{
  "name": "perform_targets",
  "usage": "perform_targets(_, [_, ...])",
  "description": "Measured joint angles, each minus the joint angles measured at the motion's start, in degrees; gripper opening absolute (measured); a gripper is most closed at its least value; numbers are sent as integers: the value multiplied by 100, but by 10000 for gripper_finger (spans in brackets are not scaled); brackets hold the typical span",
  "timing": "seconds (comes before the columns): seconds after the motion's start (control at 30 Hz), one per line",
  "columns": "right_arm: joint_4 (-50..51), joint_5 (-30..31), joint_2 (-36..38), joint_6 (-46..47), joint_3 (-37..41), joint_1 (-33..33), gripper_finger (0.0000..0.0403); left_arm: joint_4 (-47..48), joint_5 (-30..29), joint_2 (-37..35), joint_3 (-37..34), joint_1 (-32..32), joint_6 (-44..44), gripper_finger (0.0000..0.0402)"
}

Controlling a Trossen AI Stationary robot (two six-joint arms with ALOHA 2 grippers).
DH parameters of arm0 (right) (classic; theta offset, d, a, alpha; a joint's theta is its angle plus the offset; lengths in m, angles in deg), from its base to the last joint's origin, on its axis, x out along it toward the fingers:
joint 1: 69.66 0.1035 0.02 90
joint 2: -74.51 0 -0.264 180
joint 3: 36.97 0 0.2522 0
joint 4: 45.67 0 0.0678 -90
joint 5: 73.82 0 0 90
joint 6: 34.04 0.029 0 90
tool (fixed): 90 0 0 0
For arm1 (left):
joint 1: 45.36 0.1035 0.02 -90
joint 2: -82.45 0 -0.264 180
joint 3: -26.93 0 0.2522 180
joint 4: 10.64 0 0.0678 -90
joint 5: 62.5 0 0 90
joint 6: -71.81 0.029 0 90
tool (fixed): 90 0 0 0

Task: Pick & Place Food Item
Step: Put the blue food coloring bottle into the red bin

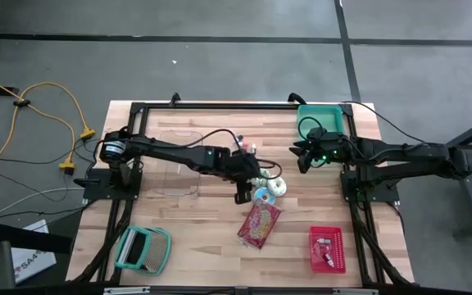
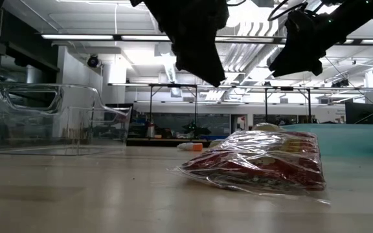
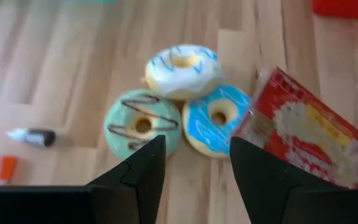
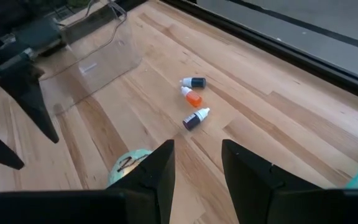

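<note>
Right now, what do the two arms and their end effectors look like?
Both arms are dark, slim and jointed. The left arm carries a black cable looping along it. The right arm shows small green lights near its wrist. Each end effector, left and right, has two flat, black, wedge-shaped fingers.

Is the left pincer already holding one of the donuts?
No. In the left wrist view the left pincer hangs open above the three donuts, and nothing sits between its fingers.
</note>
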Motion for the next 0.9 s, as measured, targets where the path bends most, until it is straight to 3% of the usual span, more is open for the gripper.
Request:
perform_targets(0.4, [-37,-4,-2,-1,0,1,121,787,25,-26,0,742,-1016,172])
perform_targets(0.9, [-34,-4,-2,-1,0,0,121,764,25,48,0,2072,-679,172])
